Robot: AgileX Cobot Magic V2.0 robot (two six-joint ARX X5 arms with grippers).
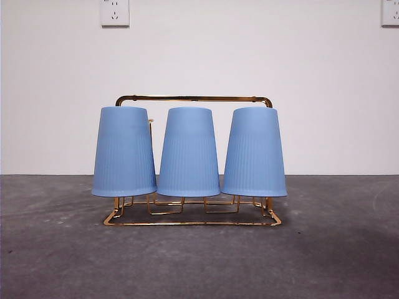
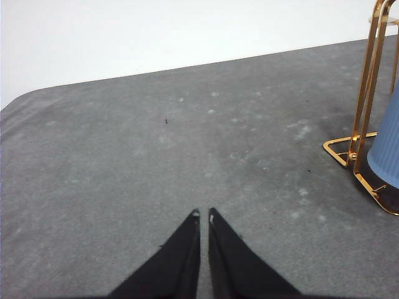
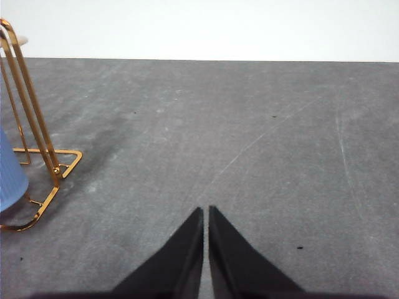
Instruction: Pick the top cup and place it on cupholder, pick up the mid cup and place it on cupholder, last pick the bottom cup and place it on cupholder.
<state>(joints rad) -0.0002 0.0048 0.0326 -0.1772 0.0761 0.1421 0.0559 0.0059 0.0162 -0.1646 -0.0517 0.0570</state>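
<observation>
Three blue ribbed cups hang upside down in a row on the gold wire cupholder (image 1: 193, 98): a left cup (image 1: 124, 151), a middle cup (image 1: 188, 152) and a right cup (image 1: 254, 152). Neither arm shows in the front view. My left gripper (image 2: 204, 216) is shut and empty over bare table, well apart from the cupholder's end (image 2: 366, 93) and one blue cup (image 2: 386, 149). My right gripper (image 3: 206, 212) is also shut and empty, off to the other side of the cupholder (image 3: 28, 118), where a sliver of blue cup (image 3: 9, 174) shows.
The dark grey table (image 1: 199, 261) stretches around the rack, with a white wall behind it. Two wall sockets (image 1: 115, 12) sit high on that wall.
</observation>
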